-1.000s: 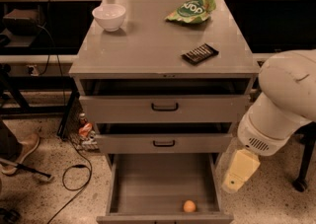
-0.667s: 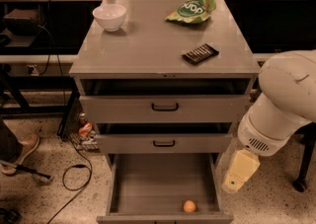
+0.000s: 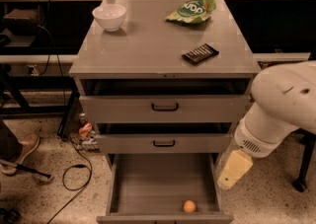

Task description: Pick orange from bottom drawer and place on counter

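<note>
The orange [image 3: 189,206] is a small round fruit lying on the grey floor of the bottom drawer [image 3: 163,181], near its front edge and right of centre. The drawer is pulled wide open. The counter [image 3: 148,48] is the flat grey top of the cabinet. My arm comes in from the right as a big white shell. My gripper [image 3: 233,169] shows as a pale yellow tip hanging beside the drawer's right wall, above and to the right of the orange and apart from it.
On the counter stand a white bowl [image 3: 109,17] at the back left, a green chip bag [image 3: 192,9] at the back right and a dark snack bar [image 3: 200,53] near the right front. The two upper drawers [image 3: 164,108] stand slightly open. Cables and clutter [image 3: 85,131] lie on the floor at left.
</note>
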Tool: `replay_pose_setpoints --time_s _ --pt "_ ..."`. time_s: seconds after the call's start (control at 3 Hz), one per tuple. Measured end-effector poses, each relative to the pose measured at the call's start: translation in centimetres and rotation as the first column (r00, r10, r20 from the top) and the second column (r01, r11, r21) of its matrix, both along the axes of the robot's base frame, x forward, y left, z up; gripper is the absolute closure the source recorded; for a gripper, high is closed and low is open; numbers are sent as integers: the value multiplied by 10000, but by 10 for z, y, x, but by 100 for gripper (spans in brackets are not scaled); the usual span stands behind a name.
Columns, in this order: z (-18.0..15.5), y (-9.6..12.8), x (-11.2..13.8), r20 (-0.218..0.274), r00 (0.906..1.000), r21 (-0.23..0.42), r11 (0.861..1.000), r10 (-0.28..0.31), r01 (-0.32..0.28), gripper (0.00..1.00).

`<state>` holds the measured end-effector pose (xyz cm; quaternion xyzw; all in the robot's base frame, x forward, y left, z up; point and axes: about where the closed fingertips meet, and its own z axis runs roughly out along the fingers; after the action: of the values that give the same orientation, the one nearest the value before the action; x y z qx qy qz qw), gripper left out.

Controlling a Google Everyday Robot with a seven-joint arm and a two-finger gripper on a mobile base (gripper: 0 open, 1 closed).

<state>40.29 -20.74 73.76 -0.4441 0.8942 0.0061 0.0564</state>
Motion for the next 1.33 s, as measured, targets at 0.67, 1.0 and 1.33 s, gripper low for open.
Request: replay_pose_setpoints --time_s 0.67,1.0,1.33 --pt "-145 -31 51 -457 9469 225 9473 -3183 3195 0" --pt "-208 -30 62 -982 8933 703 8924 -4385 4458 0" --pt "-269 -18 60 -1933 8501 1155 8491 -4898 5155 0"
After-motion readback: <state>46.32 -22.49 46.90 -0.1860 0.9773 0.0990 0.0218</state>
